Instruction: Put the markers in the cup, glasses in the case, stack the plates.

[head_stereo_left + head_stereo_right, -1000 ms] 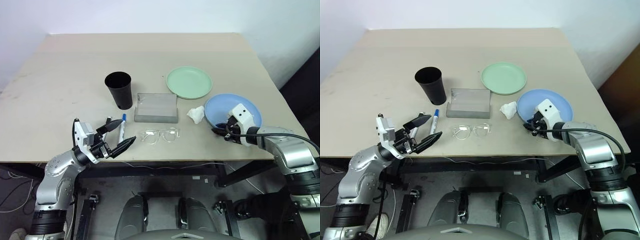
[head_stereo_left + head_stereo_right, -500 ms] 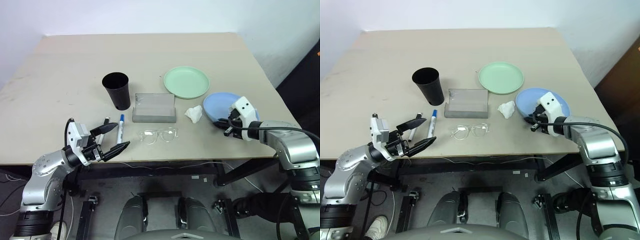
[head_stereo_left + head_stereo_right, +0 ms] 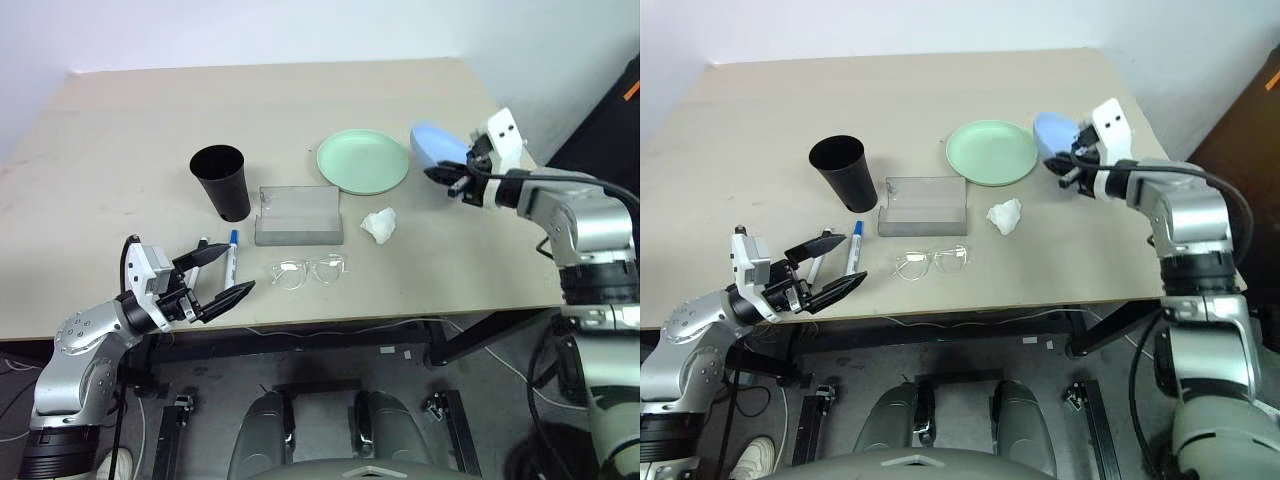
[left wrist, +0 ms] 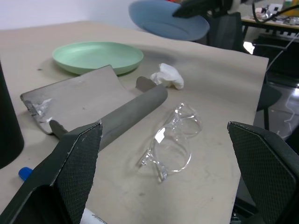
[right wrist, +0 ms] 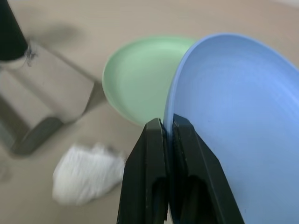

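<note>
The right hand (image 3: 447, 178) is clamped on the rim of the blue plate (image 3: 436, 143), holding it clear of the bench (image 3: 120, 130) and tilted, just beside the green plate (image 3: 363, 160), which lies flat near the far right side. The step in hand looks like stacking. To do it well, carry the blue plate over the middle of the green one, level it so the free edge does not dig in first, lower until it seats, and only then let go; since the grip is on one edge, the plate may swing or slip if moved fast. Keep clear of the tissue (image 3: 379, 224) lying just in front of the green plate.

The left hand (image 3: 214, 275) hovers wide and empty at the near edge, close to the blue marker (image 3: 230, 255); a second marker lies beside it, partly hidden. The cup (image 3: 222, 182) stands upright behind them. The case (image 3: 297, 214) sits open mid-bench, with the glasses (image 3: 307, 270) on the bench just in front of it, not yet inside
</note>
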Controlling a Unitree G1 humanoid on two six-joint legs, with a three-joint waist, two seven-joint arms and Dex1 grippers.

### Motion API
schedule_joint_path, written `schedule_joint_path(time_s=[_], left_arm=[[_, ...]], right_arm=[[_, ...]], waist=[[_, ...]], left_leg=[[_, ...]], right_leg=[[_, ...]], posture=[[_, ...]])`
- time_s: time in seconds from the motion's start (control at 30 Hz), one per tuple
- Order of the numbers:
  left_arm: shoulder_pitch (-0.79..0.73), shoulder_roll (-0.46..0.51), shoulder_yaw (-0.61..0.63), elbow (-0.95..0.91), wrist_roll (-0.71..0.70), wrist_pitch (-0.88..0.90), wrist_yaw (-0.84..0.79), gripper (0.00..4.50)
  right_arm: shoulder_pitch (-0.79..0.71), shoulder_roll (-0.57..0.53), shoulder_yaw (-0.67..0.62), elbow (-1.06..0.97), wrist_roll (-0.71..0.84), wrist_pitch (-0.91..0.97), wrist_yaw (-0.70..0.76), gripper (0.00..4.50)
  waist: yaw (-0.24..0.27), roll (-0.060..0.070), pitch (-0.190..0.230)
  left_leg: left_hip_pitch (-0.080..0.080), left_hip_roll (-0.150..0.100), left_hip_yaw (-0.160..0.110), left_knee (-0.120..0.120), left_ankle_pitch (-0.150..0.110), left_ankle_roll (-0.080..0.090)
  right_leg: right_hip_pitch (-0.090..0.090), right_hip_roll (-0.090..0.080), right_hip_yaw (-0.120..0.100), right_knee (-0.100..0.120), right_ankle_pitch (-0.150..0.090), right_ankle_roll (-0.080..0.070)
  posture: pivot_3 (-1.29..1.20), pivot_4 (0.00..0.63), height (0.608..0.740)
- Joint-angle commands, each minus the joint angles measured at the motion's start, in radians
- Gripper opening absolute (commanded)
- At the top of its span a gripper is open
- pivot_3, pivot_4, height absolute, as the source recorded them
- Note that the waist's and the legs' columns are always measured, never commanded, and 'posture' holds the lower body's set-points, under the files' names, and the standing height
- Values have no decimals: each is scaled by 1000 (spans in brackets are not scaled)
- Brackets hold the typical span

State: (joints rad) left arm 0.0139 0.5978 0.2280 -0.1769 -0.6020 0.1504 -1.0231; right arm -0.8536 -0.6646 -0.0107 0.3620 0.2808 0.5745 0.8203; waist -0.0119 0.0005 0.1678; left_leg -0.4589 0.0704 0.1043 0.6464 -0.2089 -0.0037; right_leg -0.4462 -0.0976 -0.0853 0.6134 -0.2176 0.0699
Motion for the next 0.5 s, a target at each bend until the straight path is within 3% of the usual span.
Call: schedule_joint_path(time_s=[0.03, 0.33, 0.5], left_arm=[[-6, 4, 30, -48, -19, 1, 18, 4500], [6, -8, 43, -72, -22, 1, 54, 4500], [27, -13, 44, -117, -39, 39, 90, 4500]], right_arm=[[-137, 79, 22, 120, -40, -127, -4, 5], [-367, 302, 77, 575, -178, -423, -83, 5], [-405, 386, 126, 749, -276, -553, -122, 5]], waist=[[-5, 1, 1], [-7, 3, 2], [-6, 3, 2]], left_leg=[[0, 0, 1, 1, 0, 0], [0, 0, 2, 1, 1, -1], [-1, 0, 2, 2, 1, -1]], right_leg=[[0, 0, 0, 0, 0, 0], [-2, 1, 2, 5, 2, 3], [-2, 0, 2, 5, 2, 3]], posture=[[0, 150, 735], [0, 150, 735], [0, 150, 735]])
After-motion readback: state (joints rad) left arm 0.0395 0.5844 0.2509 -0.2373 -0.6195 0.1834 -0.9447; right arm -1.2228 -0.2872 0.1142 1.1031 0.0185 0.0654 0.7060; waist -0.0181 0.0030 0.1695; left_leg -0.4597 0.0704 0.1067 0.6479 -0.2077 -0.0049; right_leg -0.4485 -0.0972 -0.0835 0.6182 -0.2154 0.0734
